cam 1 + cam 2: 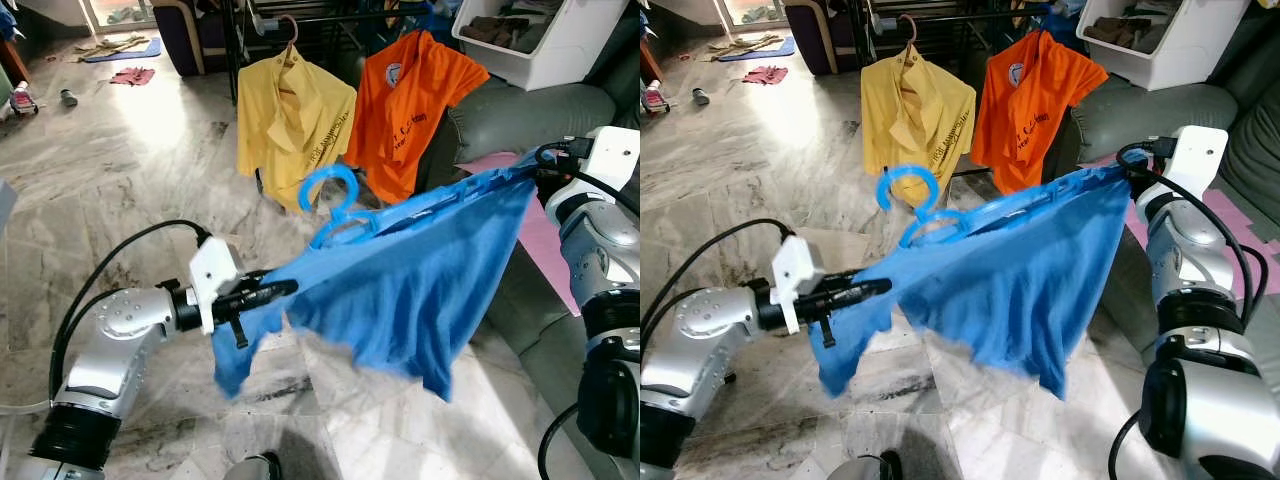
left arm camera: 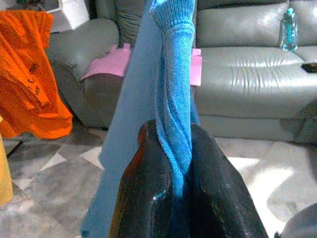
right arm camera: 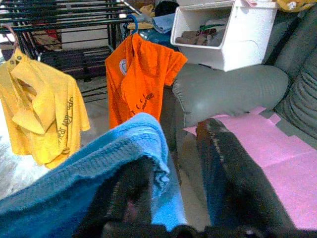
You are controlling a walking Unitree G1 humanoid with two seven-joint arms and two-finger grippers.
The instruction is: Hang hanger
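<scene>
Blue shirt (image 1: 400,270) on blue hanger (image 1: 335,200) sags, stretched; left gripper (image 1: 275,290) pinches a sleeve, right gripper (image 1: 535,165) is open with the shirt draped over one finger.

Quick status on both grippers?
Left gripper: shut on the blue shirt.
Right gripper: open, the blue shirt's other end draped over one finger.

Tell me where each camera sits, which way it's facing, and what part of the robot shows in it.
Head stereo pair: forward and down at the blue shirt on its blue hanger, stretched between left gripper and right gripper; both arms show.
Left wrist: along its fingers, pinching blue fabric, toward the sofa.
Right wrist: along its fingers, toward the orange shirt.
Shared: both wrists see orange shirt and sofa.
</scene>
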